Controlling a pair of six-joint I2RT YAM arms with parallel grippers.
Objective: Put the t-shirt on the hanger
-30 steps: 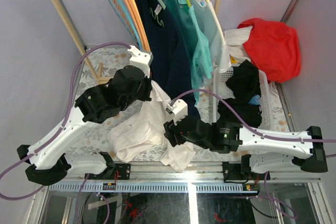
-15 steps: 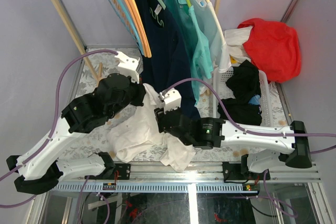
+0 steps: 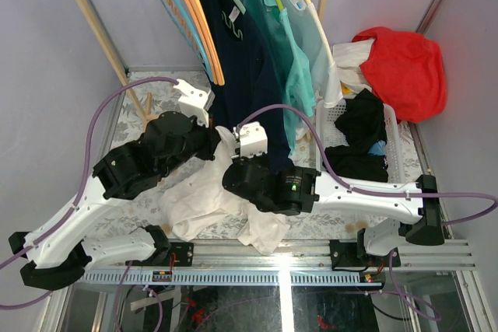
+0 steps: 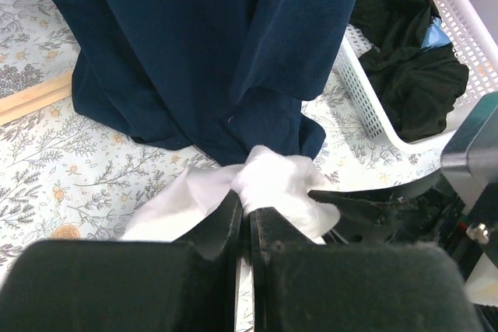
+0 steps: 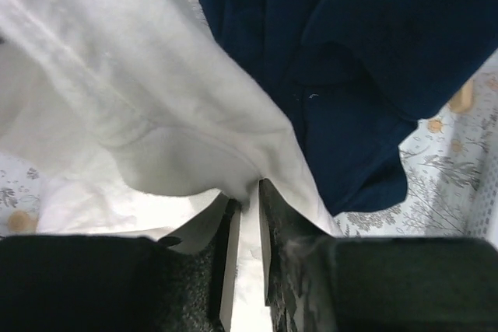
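White t-shirt (image 3: 194,200), navy shirt (image 3: 241,60), teal shirt (image 3: 292,52), orange hangers (image 3: 206,33), red cloth (image 3: 405,64), floral-print table cover (image 4: 70,161)

White cotton t-shirt (image 3: 194,201): soft, heavily wrinkled, not laid flat. From overhead, the bulk lies crumpled in the lower centre of the frame, with one loose fold trailing toward the bottom edge at centre. A narrow part is drawn up from the heap toward mid-frame. In the left wrist view this raised part shows as a tight white bunch (image 4: 274,186) just below centre. In the right wrist view the cloth (image 5: 140,99) fills the upper left, draped in broad folds with a seamed edge running down to lower centre.
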